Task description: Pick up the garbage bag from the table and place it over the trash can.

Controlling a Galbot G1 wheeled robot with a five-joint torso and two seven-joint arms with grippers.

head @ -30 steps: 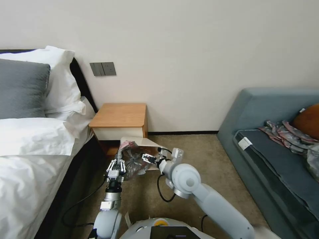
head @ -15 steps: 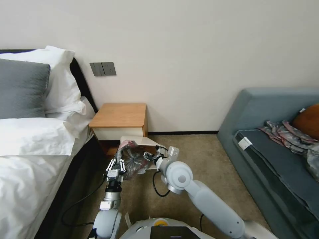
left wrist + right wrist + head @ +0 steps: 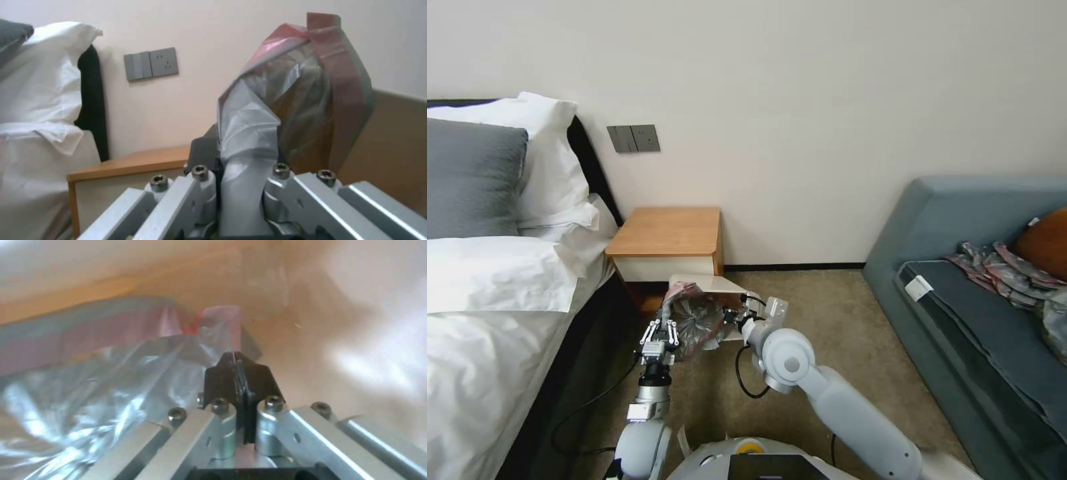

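The bag [image 3: 694,325] hangs at the bin [image 3: 710,285], on the floor before the desk [image 3: 667,233]. Left gripper [image 3: 660,331] clamps the bag; right gripper [image 3: 734,315] fingers [image 3: 222,380] are pressed together on its rim.

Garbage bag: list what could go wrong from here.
1. The left gripper pinches only a narrow fold of the garbage bag; the thin film may slip or tear if pulled.
2. The right gripper is shut at the pinkish rim; the mouth may stay bunched rather than spread over the trash can.
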